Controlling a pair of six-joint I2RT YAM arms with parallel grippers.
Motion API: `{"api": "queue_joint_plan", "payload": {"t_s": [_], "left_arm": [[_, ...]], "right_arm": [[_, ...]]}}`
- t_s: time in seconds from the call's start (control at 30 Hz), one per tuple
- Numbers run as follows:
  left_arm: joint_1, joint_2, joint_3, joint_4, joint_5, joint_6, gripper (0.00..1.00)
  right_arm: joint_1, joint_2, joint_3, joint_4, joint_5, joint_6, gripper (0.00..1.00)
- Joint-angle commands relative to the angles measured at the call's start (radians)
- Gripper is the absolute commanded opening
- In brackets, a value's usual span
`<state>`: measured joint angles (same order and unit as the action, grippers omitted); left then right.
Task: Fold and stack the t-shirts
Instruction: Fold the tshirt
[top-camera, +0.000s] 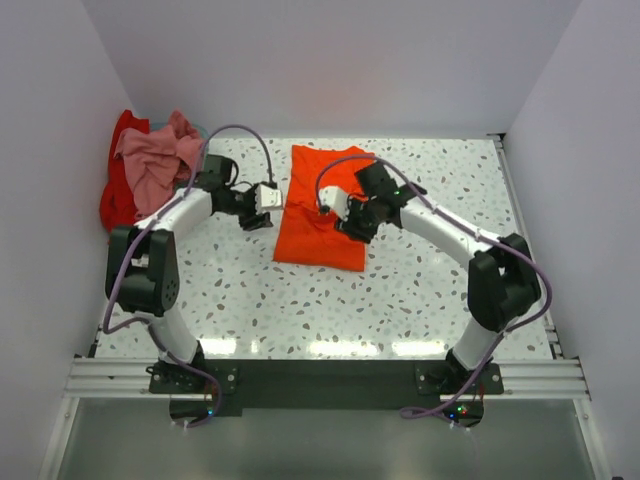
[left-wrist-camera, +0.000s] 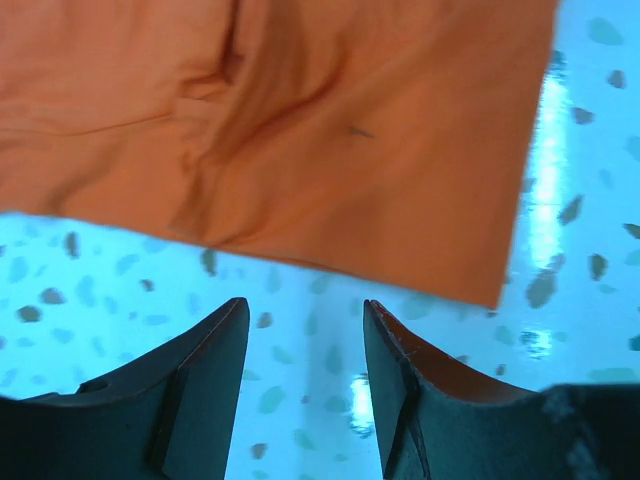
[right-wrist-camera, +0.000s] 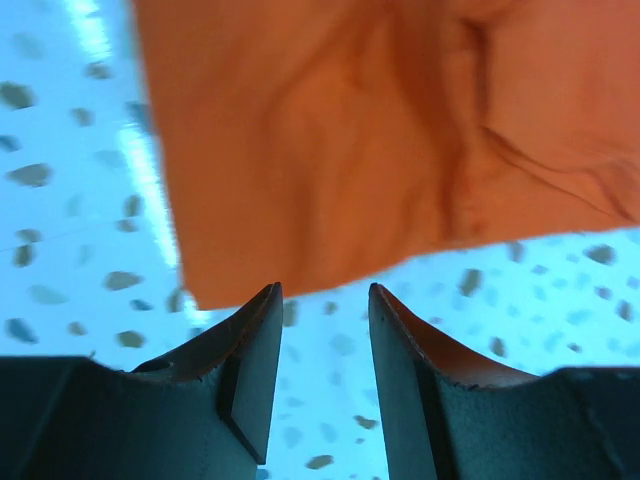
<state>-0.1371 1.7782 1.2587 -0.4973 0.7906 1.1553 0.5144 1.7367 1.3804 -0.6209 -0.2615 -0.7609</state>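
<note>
The bright orange t-shirt (top-camera: 322, 212) lies folded into a long rectangle in the middle of the table. My left gripper (top-camera: 272, 205) hangs just off its left edge. In the left wrist view the left gripper (left-wrist-camera: 305, 312) is open and empty over bare table, with the orange shirt (left-wrist-camera: 300, 130) just beyond the fingertips. My right gripper (top-camera: 338, 216) hovers over the shirt's lower part. In the right wrist view the right gripper (right-wrist-camera: 325, 297) is open and empty above the table, close to a corner of the orange shirt (right-wrist-camera: 380, 140). The dusty pink t-shirt (top-camera: 155, 160) lies crumpled on the red t-shirt (top-camera: 118, 198) at the far left.
The speckled white table (top-camera: 420, 290) is closed in by white walls on the left, back and right. The pile of pink and red shirts sits against the left wall beside the left arm's elbow.
</note>
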Motion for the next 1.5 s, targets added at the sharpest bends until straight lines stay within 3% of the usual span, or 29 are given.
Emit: {"api": "queue_joint_plan", "payload": {"t_s": [0.0,0.23,0.63,0.73,0.9,1.03,1.07,1.23,1.47], "left_arm": [[-0.03,-0.051,-0.102,-0.066,0.05,0.107,0.55],[-0.114,-0.106,-0.277,0.008,-0.028,0.219,0.59],[-0.139,-0.037,-0.323,0.088,-0.1,0.222,0.54],[-0.141,-0.011,-0.308,0.092,-0.122,0.202,0.5],[-0.141,0.016,-0.271,0.068,-0.136,0.198,0.25],[-0.141,-0.005,-0.272,0.054,-0.133,0.192,0.05],[-0.141,-0.013,-0.269,0.051,-0.128,0.182,0.0],[-0.141,-0.063,-0.185,0.002,-0.05,0.045,0.0],[-0.154,-0.117,-0.104,0.013,-0.047,-0.091,0.0]], "right_arm": [[0.103,-0.048,-0.124,-0.01,-0.032,0.021,0.43],[0.153,-0.034,-0.257,0.075,0.034,0.009,0.43],[0.164,0.014,-0.273,0.127,0.088,0.025,0.41],[0.162,0.033,-0.279,0.133,0.102,0.009,0.4],[0.162,0.093,-0.274,0.139,0.145,0.009,0.28],[0.157,0.089,-0.284,0.15,0.166,-0.006,0.0],[0.153,0.084,-0.277,0.144,0.16,-0.009,0.0],[0.087,0.02,-0.218,0.052,0.099,-0.034,0.0],[-0.01,-0.057,-0.101,-0.077,0.028,-0.141,0.0]]}}
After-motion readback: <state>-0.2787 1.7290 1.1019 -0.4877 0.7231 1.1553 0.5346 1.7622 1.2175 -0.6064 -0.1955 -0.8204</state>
